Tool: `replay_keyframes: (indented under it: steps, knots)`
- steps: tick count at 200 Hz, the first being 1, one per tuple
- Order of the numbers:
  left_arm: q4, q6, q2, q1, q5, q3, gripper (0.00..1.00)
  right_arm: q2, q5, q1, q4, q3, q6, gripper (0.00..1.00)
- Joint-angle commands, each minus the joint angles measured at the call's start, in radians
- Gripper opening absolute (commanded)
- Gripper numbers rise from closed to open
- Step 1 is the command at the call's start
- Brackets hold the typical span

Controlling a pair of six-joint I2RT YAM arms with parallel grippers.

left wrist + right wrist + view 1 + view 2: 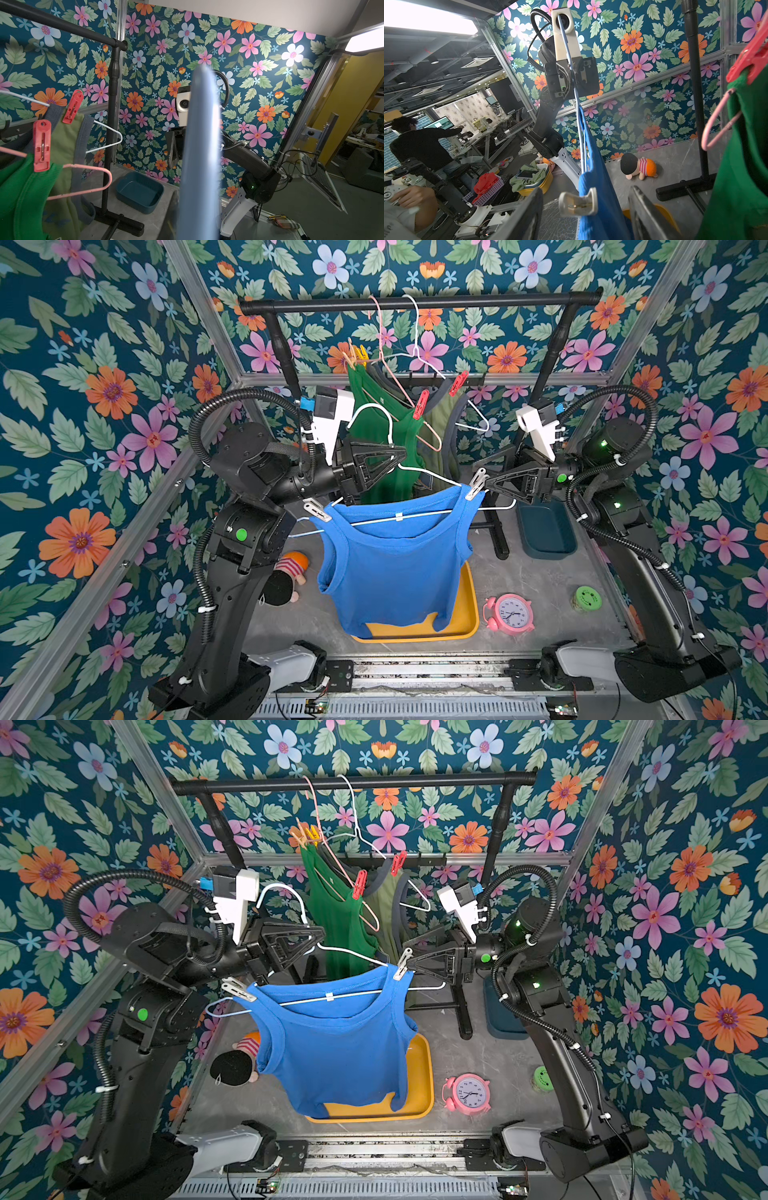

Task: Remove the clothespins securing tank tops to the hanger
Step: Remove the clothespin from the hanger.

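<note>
A royal blue tank top (395, 568) hangs on a white wire hanger (428, 477) that my left gripper (400, 457) is shut on, just below the hook. Two pale grey clothespins pin its straps: one (316, 510) on the left shoulder, the other (476, 483) on the right. My right gripper (586, 214) is open, its fingers (529, 212) standing on either side of that right clothespin (578, 202) with gaps. On the rack behind hang a bright green tank top (374, 427) and an olive one (440, 414), held by red clothespins (420, 404) (458, 383) and yellow and peach ones (358, 354).
A black garment rack (415, 302) spans the back. Below the blue top lies a yellow tray (467, 614). A pink alarm clock (511, 614), a green round tin (587, 598), a teal bin (544, 531) and a doll (291, 572) rest on the grey table.
</note>
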Motion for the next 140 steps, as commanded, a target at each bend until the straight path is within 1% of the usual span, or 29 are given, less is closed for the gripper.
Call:
replay_keyframes:
  steps: [1, 16, 45, 92, 109, 132, 140]
  knots:
    - [0.061, -0.012, -0.003, 0.001, -0.004, -0.003, 0.0, 0.004, -0.015, 0.009, 0.043, 0.011, 0.018, 0.63]
    - [0.067, -0.017, -0.005, 0.001, -0.001, -0.007, 0.0, 0.017, -0.018, 0.016, 0.043, 0.024, 0.022, 0.62]
    - [0.084, -0.033, -0.002, 0.0, 0.021, -0.01, 0.0, 0.035, -0.018, 0.024, 0.085, 0.031, 0.052, 0.53]
    - [0.092, -0.03, -0.011, 0.001, 0.018, -0.016, 0.0, 0.038, -0.022, 0.028, 0.085, 0.034, 0.057, 0.5]
    - [0.092, -0.028, -0.009, 0.001, 0.018, -0.016, 0.0, 0.035, -0.019, 0.028, 0.086, 0.034, 0.059, 0.44]
    - [0.092, -0.028, -0.011, 0.001, 0.018, -0.019, 0.0, 0.029, -0.014, 0.028, 0.087, 0.036, 0.058, 0.43]
    - [0.092, -0.027, -0.013, 0.001, 0.016, -0.02, 0.0, 0.027, -0.014, 0.028, 0.087, 0.035, 0.059, 0.41]
